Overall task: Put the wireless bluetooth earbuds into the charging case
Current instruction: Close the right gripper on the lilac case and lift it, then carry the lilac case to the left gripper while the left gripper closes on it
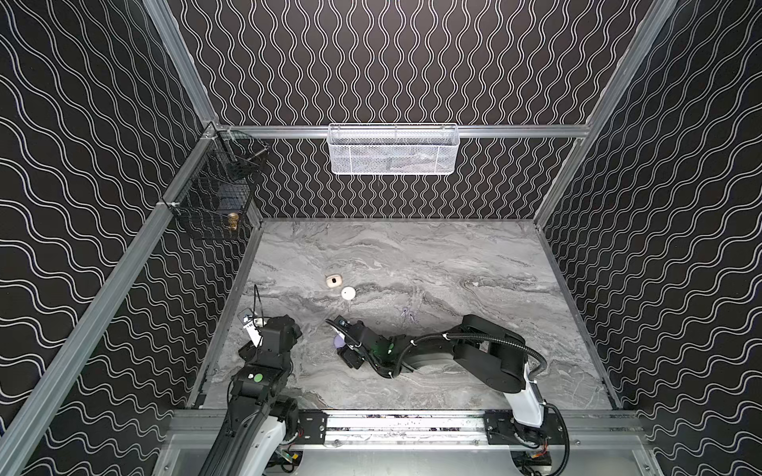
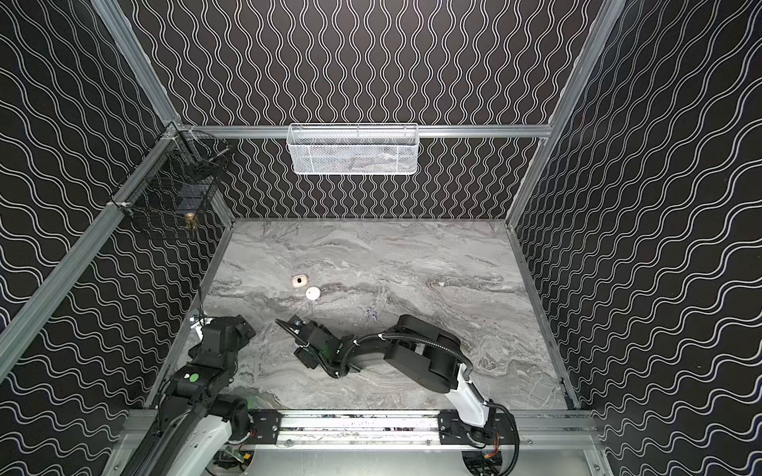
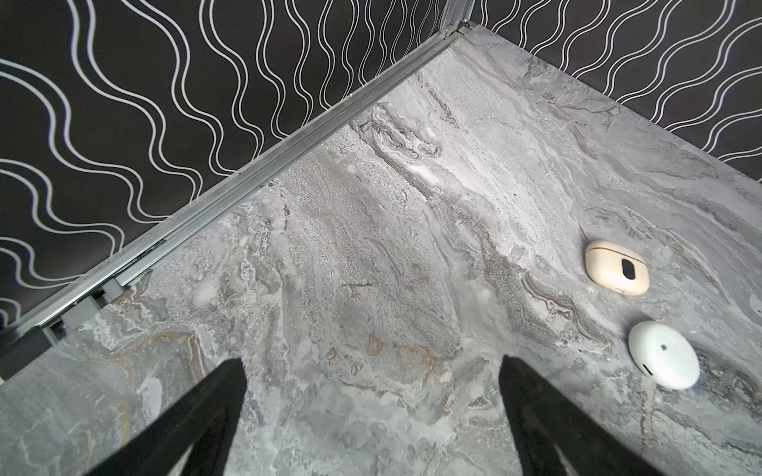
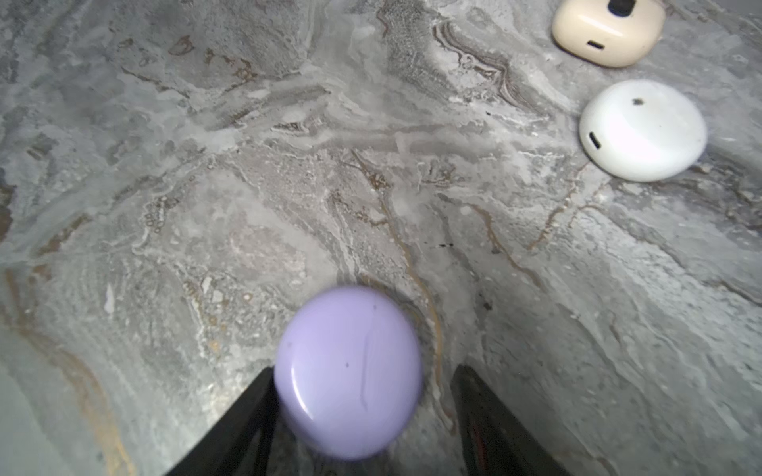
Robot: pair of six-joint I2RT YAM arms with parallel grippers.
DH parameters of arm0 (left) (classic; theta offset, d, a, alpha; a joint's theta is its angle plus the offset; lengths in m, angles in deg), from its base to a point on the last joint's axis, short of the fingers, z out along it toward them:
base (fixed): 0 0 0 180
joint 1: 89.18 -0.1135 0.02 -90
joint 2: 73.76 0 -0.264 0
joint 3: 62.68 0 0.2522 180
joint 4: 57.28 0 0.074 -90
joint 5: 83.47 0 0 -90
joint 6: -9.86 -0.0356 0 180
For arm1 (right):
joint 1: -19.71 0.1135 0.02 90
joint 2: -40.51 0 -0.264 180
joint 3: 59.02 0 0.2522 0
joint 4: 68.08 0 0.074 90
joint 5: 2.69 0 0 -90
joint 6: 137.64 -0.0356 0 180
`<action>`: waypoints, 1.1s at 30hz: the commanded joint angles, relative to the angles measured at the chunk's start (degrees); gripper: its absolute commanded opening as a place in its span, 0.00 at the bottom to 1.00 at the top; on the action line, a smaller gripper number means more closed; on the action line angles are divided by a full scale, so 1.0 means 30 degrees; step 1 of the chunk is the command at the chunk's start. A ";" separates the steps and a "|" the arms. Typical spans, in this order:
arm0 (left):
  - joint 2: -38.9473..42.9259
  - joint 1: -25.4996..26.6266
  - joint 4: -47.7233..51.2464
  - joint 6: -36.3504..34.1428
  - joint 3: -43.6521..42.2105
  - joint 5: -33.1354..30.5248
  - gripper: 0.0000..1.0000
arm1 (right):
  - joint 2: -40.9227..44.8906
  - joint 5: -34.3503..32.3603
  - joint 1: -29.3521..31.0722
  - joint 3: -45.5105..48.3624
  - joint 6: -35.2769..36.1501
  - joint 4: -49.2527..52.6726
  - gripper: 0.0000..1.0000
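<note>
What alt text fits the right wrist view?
A blurred lilac round case is between the right gripper's open fingers, over a grey marble table. Farther off lie a white round case and a cream case, both closed.

Left arm, right arm: black links, white base segments, green markers. Right arm: corrugated black conduit. Left gripper: black fingers.

The bench is grey marble with paler and darker veins and rusty threads. The walls are black with white wavy lines. The cream charging case carries a black oval; there are also a white round case and a lilac round case. The mesh basket is white, the wire basket black.
</note>
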 commanded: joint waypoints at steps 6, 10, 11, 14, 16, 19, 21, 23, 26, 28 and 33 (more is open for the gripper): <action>-0.0047 -0.0022 -0.0469 -0.0247 0.0038 0.0058 0.99 | -0.0444 0.0659 0.0046 -0.0218 0.0376 0.1568 0.65; -0.0009 -0.0022 -0.0498 -0.0264 0.0025 0.0064 0.99 | -0.0634 0.0305 0.0061 -0.0387 0.0255 0.1698 0.65; -0.0038 -0.0022 -0.0490 -0.0295 0.0019 0.0063 0.99 | -0.0728 0.0180 0.0094 -0.0457 0.0231 0.1766 0.65; 0.0074 -0.0022 -0.0512 -0.0321 -0.0007 0.0093 0.99 | -0.0908 -0.0111 0.0092 -0.0571 0.0191 0.1884 0.62; 0.0125 -0.0023 -0.0540 -0.0365 -0.0014 0.0139 0.99 | -0.0880 -0.0212 0.0090 -0.0506 0.0156 0.1882 0.55; 0.0152 -0.0022 -0.1039 -0.0926 -0.0049 0.0673 0.98 | -0.0462 -0.0488 0.0081 -0.0039 0.0222 0.1553 0.46; 0.0136 -0.0022 -0.1166 -0.1372 0.0243 0.1496 0.98 | 0.0139 -0.0570 0.0093 0.0457 0.0415 0.1231 0.41; 0.0214 -0.0022 -0.1607 -0.1975 0.0711 0.3503 0.95 | 0.1136 -0.0749 0.0076 0.1041 0.0759 0.0993 0.39; 0.0305 -0.0024 -0.2355 -0.3223 0.1776 0.7970 0.90 | 0.3269 -0.1418 0.0071 0.2089 0.1744 0.0580 0.37; 0.0257 -0.0022 -0.2472 -0.4044 0.2736 1.0730 0.88 | 0.5289 -0.2068 0.0047 0.3006 0.2588 0.0132 0.36; -0.0838 0.0006 -0.3662 -0.4410 0.4216 1.7223 0.82 | 1.0280 -0.3483 0.0053 0.6055 0.5200 -0.1947 0.33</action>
